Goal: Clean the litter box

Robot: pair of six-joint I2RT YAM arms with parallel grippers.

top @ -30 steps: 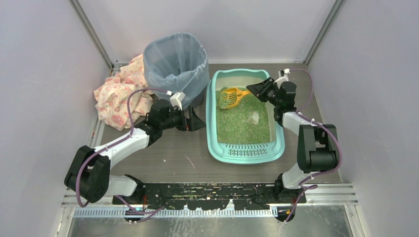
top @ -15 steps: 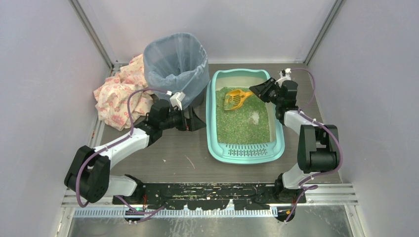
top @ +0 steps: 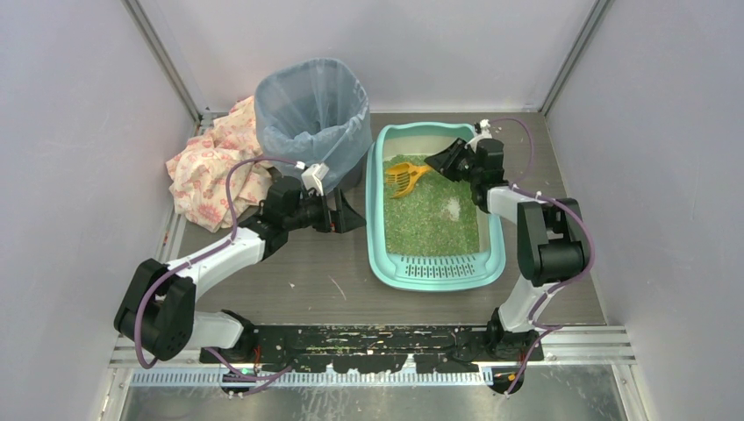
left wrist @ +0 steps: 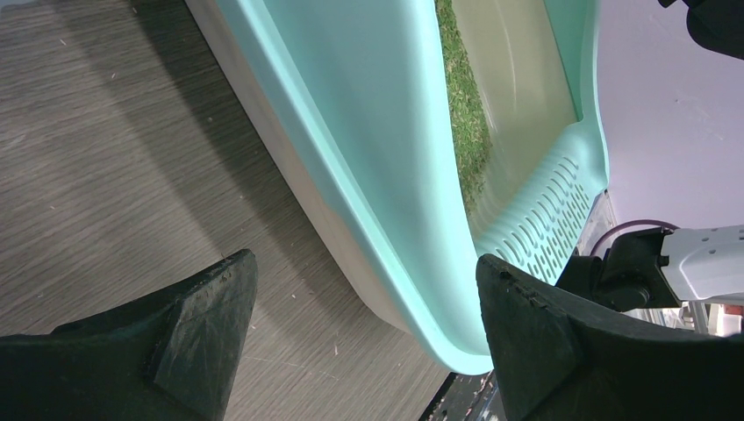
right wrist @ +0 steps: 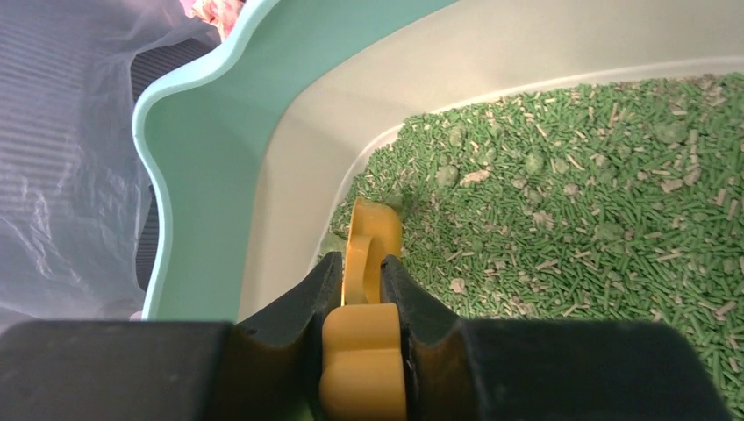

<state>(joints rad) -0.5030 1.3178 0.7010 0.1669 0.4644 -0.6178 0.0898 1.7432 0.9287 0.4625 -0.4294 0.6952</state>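
Both wrist views clarify: right pincer (right wrist: 360,274) pinches scoop (right wrist: 372,235); left pincer (left wrist: 364,309) spread, apparently beside litter box (left wrist: 368,149).

Grey wood-grain table (top: 303,256), pale walls (top: 70,105).

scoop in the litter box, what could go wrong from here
The right end effector pinches the scoop by its handle end only, so digging into the litter could twist it loose. The left end effector is open beside the litter box, not gripping it, so the box may slide. Carrying a load over the rim to the bin could spill pellets.
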